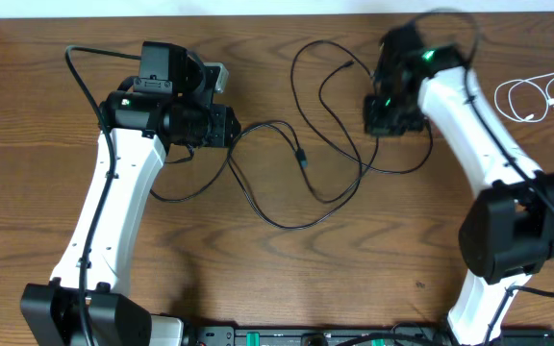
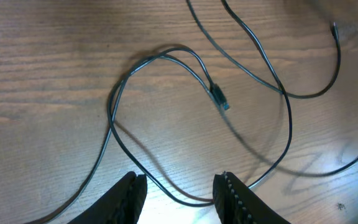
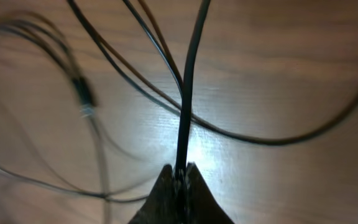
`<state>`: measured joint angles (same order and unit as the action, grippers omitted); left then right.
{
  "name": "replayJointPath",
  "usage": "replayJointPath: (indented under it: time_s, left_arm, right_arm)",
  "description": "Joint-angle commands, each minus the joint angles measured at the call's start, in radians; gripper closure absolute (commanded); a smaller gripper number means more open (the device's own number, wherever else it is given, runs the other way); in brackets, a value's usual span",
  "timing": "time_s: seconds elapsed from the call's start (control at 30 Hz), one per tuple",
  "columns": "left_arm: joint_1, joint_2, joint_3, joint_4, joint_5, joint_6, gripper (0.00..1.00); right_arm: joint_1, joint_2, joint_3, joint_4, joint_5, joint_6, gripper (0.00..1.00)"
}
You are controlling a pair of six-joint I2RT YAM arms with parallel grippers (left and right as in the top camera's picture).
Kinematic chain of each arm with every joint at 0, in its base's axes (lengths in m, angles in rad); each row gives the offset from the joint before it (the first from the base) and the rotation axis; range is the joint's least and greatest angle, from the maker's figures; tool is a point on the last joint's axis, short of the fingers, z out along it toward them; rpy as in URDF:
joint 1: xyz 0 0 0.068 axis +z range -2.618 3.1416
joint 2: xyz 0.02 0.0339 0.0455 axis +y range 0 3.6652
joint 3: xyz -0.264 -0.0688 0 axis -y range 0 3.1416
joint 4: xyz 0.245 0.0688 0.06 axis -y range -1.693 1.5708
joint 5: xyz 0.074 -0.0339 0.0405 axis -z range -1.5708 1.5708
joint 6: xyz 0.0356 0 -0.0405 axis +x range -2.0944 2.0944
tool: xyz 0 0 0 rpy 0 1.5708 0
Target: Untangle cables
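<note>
our right hand [image 3: 180, 177] is pinched shut on a thin black cable [image 3: 188, 93] running straight up the frame; our left hand [image 2: 179, 190], half open, grips nothing.

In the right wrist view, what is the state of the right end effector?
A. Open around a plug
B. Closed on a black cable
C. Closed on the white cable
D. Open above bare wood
B: the fingertips of the right end effector meet on a black cable, which runs straight up from between them.
</note>
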<state>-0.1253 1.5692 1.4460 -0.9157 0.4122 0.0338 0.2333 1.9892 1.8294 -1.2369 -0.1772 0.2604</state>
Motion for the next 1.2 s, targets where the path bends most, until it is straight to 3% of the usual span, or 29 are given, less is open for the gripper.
replayJointPath:
  time_s: [0.0, 0.27, 0.47, 0.83, 1.17]
  left_arm:
    - [0.0, 0.006, -0.004, 0.0, -0.006, 0.01, 0.59]
    - [0.0, 0.006, -0.004, 0.001, -0.006, 0.01, 0.59]
    - [0.0, 0.006, -0.004, 0.002, -0.006, 0.01, 0.59]
    - [-0.112, 0.059, -0.039, 0.08, -0.002, -0.08, 0.47]
    - [-0.351, 0.277, -0.039, 0.361, -0.002, -0.098, 0.44]
  right_arm:
    - [-0.071, -0.023, 0.198, -0.057, -0.07, -0.081, 0.99]
    - [-0.3, -0.023, 0.694, -0.201, -0.125, -0.09, 0.99]
    - [-0.477, -0.032, 0.934, -0.238, -0.201, -0.068, 0.99]
    - [-0.505, -0.04, 0.903, -0.269, -0.285, -0.105, 0.99]
    - [-0.493, -0.04, 0.854, -0.28, -0.286, -0.132, 0.99]
